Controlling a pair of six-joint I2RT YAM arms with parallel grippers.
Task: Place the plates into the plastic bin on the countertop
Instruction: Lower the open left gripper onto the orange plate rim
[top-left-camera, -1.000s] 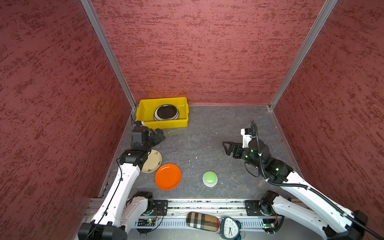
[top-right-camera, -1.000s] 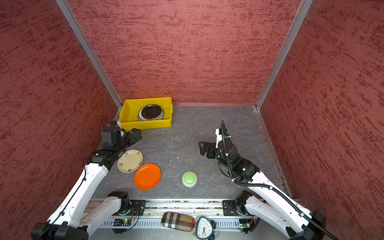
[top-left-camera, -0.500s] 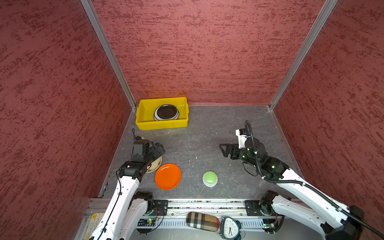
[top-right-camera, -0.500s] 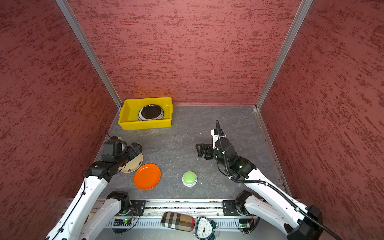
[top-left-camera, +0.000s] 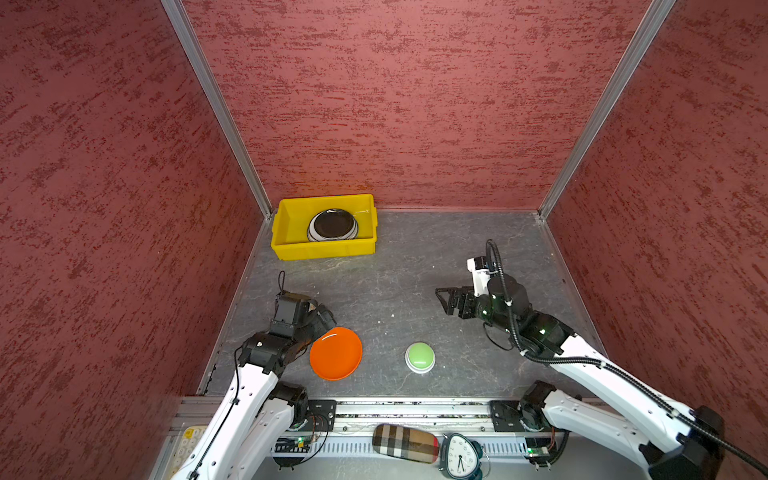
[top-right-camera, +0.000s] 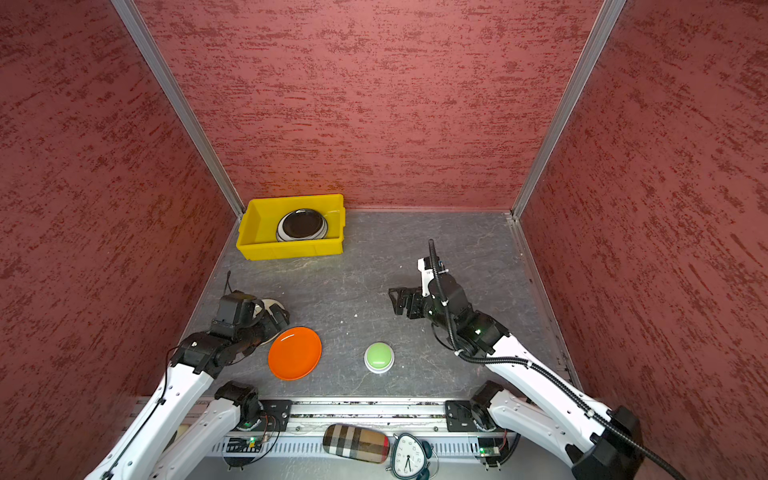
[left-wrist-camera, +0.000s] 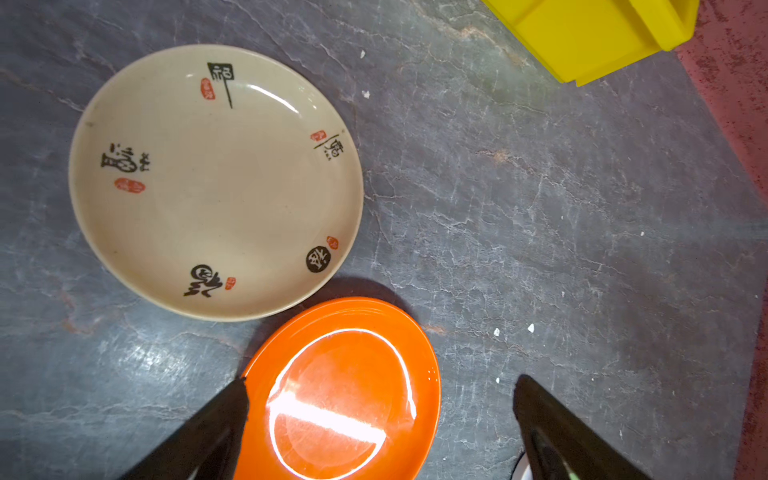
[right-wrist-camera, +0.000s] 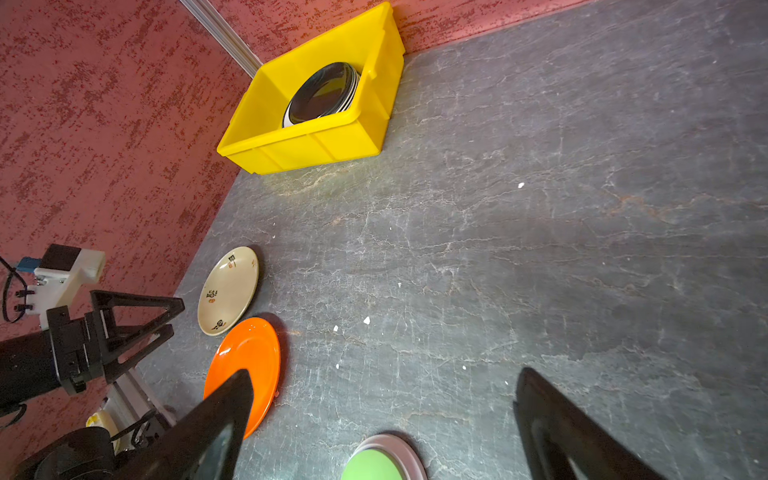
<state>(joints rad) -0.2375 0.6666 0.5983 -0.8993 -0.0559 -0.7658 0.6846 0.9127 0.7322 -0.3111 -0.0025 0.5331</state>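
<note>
Left gripper (left-wrist-camera: 381, 381) jaws wide apart above orange plate (top-left-camera: 336, 353) rim, countertop's (top-left-camera: 415, 270) front-left corner, cream plate (left-wrist-camera: 216, 183) just beside | right gripper (right-wrist-camera: 384, 374) jaws apart, empty | other plates (top-left-camera: 332, 223) stacked in plastic bin (top-left-camera: 324, 249), back-left corner | we judge them stiff, glossy, slippery, breakable: we'd pinch the rim.

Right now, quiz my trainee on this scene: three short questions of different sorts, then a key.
1. True or false: the orange plate lies on the countertop, outside the yellow plastic bin.
2. Which plate tops the stack in the bin? A) cream B) black C) orange
3. How many plates lie outside the bin?
Key: 1 true. 2 B, the black plate. 3 two: the orange one and the cream plate.
</note>
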